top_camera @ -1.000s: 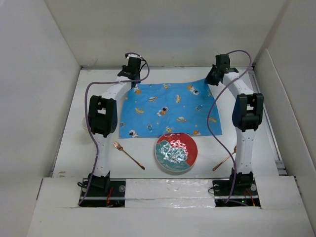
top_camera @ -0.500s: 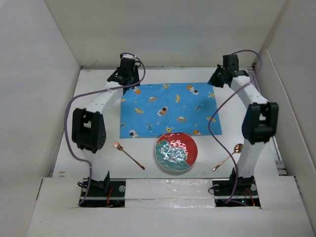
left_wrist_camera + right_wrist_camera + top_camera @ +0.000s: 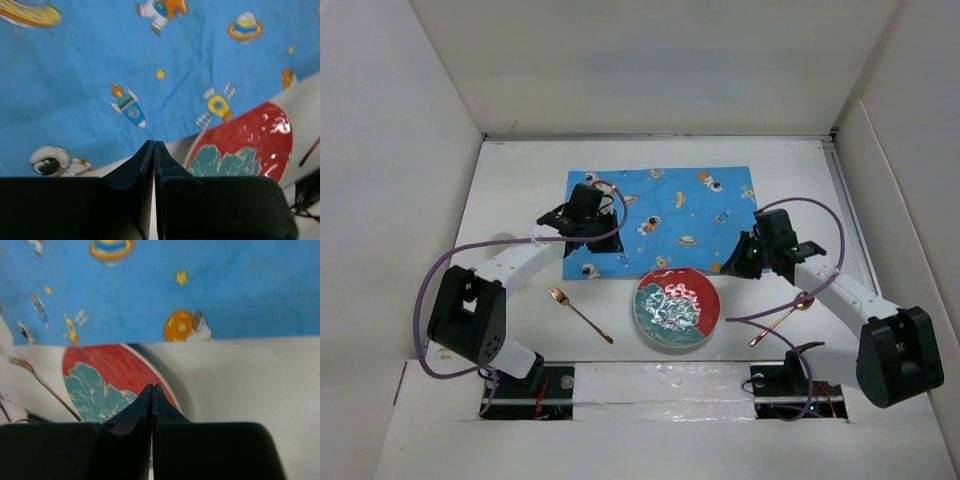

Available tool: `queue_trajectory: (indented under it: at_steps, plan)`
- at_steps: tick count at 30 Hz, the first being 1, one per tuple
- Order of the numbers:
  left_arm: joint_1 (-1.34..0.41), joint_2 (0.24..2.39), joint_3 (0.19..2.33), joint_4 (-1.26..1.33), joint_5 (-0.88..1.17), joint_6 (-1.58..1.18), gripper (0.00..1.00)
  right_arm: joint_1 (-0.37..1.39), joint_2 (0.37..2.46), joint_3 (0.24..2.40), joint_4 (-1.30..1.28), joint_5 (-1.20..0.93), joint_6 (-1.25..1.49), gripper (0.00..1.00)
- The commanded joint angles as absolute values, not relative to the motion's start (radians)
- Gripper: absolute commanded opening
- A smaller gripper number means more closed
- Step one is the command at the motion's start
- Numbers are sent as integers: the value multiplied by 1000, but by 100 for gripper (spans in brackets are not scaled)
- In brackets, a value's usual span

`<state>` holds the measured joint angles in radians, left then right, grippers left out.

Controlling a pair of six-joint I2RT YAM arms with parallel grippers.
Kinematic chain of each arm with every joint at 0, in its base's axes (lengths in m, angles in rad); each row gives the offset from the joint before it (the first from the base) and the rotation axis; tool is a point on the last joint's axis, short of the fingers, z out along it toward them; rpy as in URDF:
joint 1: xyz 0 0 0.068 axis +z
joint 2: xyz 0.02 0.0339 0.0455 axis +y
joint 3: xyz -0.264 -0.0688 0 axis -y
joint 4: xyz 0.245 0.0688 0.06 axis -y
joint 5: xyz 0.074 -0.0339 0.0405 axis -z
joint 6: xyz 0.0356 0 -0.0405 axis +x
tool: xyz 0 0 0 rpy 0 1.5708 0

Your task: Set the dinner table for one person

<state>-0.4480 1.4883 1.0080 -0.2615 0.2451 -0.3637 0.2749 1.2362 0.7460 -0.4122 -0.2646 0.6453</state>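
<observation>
On the white dinner table (image 3: 510,180) a blue space-print placemat (image 3: 660,215) lies spread flat. A red and teal plate (image 3: 677,310) sits just in front of its near edge, with a copper fork (image 3: 580,314) to its left and a copper spoon (image 3: 782,318) to its right. My left gripper (image 3: 603,248) is shut and empty, its tips (image 3: 154,142) over the placemat's (image 3: 150,65) near edge, the plate (image 3: 240,150) to their right. My right gripper (image 3: 728,268) is shut and empty, its tips (image 3: 152,386) above the plate's (image 3: 95,380) rim.
High white walls (image 3: 400,150) box in the table on the left, right and far sides. Both arm bases (image 3: 525,380) stand at the near edge. The fork (image 3: 42,385) shows at the left of the right wrist view.
Both arms have swung back from the placemat's far corners to its near edge. The placemat now lies flat with nothing holding it.
</observation>
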Motion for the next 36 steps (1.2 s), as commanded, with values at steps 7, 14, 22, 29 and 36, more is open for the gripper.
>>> queue_trajectory:
  at_steps: [7,14,22,29,36]
  plan:
    - [-518,1431,873,-255,328,-347,5,402,1319,673,-348,-186,723,0]
    - [-518,1469,848,-209,264,-327,4,492,1434,726,-302,-110,707,0]
    - [-551,1517,842,-199,226,-322,5,632,1447,749,-363,-80,706,0]
    - [-551,1496,883,-224,190,-313,5,703,1350,778,-472,-57,723,4]
    - [-551,1470,1048,-285,161,-308,7,612,1230,806,-560,-106,652,56]
